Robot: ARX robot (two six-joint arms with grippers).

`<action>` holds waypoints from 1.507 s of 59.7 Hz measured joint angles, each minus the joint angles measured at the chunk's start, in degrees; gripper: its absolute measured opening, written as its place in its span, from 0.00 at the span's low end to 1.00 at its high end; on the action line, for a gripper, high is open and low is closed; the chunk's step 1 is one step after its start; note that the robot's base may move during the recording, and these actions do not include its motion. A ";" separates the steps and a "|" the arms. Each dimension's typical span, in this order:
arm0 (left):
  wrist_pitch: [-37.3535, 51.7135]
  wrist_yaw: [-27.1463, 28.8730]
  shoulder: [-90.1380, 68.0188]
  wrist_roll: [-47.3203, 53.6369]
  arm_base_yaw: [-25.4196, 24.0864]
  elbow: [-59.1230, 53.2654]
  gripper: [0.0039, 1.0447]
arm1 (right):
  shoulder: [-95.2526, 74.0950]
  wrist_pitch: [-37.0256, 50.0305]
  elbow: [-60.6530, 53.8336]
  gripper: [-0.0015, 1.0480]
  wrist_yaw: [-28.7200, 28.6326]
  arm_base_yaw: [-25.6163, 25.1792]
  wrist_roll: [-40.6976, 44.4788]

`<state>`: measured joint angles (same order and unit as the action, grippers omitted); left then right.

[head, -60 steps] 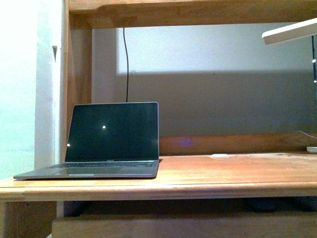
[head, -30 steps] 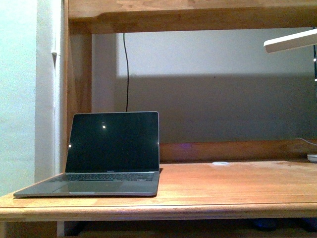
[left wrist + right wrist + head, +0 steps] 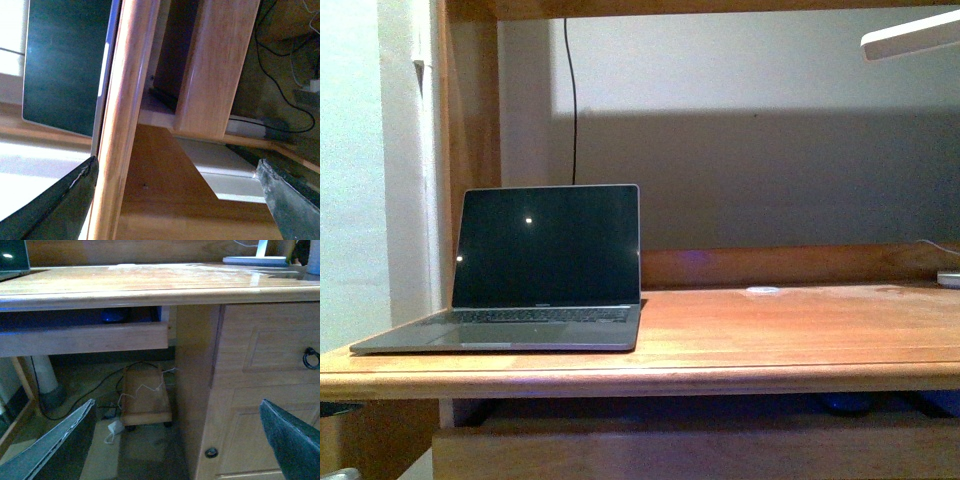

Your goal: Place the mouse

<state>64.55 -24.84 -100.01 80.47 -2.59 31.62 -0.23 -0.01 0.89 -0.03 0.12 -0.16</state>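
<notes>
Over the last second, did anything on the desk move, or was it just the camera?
Only the front view shifted: the scene dipped in frame, then rose, so less of the upper shelf and more of the drawer front under the desk shows now. Nothing was picked up or let go. The open laptop, the small white disc and the lamp head keep their places relative to the desk.

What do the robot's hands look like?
Fingers show in the wrist views. The left hand and right hand each have two flat, wedge-shaped ones, dark grey-green and matte, some edges worn pale. No cables or markings show on them; bits of one arm show at the lower left edge of the front view.
</notes>
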 joint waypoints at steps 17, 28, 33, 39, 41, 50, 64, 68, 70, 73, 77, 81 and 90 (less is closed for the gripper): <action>0.72 -1.27 -9.88 2.45 4.11 8.11 0.93 | 0.00 -0.02 0.00 0.93 0.00 0.00 0.00; 2.29 -2.25 -15.30 2.58 4.83 12.20 0.93 | 0.00 0.00 0.00 0.93 0.00 0.00 0.02; 2.47 -2.21 -17.25 2.62 4.87 13.92 0.93 | 0.00 0.00 0.00 0.93 0.00 0.00 0.00; 1.60 -2.19 -19.10 2.69 4.90 16.70 0.93 | 0.00 0.00 0.00 0.93 0.00 0.00 0.00; 1.05 -2.25 -19.47 2.78 4.90 17.44 0.93 | 0.00 0.00 0.00 0.93 0.00 0.00 0.00; -2.10 -2.67 -22.77 3.32 4.90 22.27 0.93 | 0.00 0.00 0.00 0.93 0.00 0.00 0.00; -5.86 -3.50 -25.00 3.32 5.20 27.28 0.93 | 0.00 0.00 0.00 0.93 0.00 0.00 0.00; -7.13 -3.50 -25.03 3.34 5.46 27.63 0.93 | 0.00 0.00 0.00 0.93 0.00 0.00 0.00; -8.31 -3.48 -25.03 3.06 5.62 27.98 0.93 | 0.00 0.00 0.00 0.93 0.00 0.00 0.00; -10.56 -2.82 -24.92 2.75 5.88 28.26 0.93 | 0.00 0.00 0.00 0.93 0.00 0.00 0.00; -15.58 -1.86 -23.21 1.95 6.29 28.28 0.93 | 0.00 0.00 0.00 0.93 0.02 0.00 0.00; -22.86 -1.29 -20.39 -0.61 6.82 28.28 0.93 | 0.00 0.00 0.00 0.93 0.00 0.00 0.02; -48.22 -2.58 -11.30 -5.31 7.67 28.76 0.93 | 0.00 0.00 0.00 0.93 0.00 0.00 0.00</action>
<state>16.34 -27.42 -111.31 75.16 5.08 60.38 -0.23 -0.01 0.89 -0.03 0.12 -0.16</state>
